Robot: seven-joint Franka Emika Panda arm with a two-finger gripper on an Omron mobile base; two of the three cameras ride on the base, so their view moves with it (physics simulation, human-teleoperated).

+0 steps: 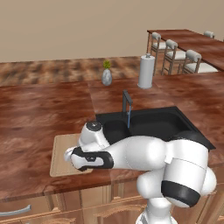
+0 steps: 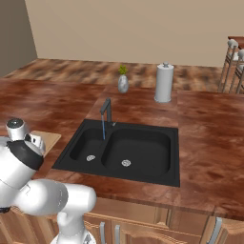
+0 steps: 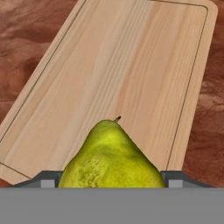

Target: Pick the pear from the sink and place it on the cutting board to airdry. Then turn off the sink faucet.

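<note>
The yellow-green pear [image 3: 109,159] sits between my gripper [image 3: 111,181] fingers, which are shut on it, and hangs just above the light wooden cutting board [image 3: 131,74]. In the left base view my hand [image 1: 87,158] hovers over the cutting board [image 1: 60,153], left of the black sink [image 1: 162,124]. The dark faucet [image 1: 127,101] still runs a thin blue stream into the sink. From the right base view the cutting board [image 2: 50,138] peeks out beside my arm, and both basins of the sink [image 2: 147,147] hold no fruit under the faucet [image 2: 106,109].
A paper towel roll [image 1: 146,71] and a grey vase with a yellow flower [image 1: 106,75] stand behind the sink. Chairs and a dining table [image 1: 177,52] are at the far right. Brown counter [image 1: 39,113] spreads left of the board.
</note>
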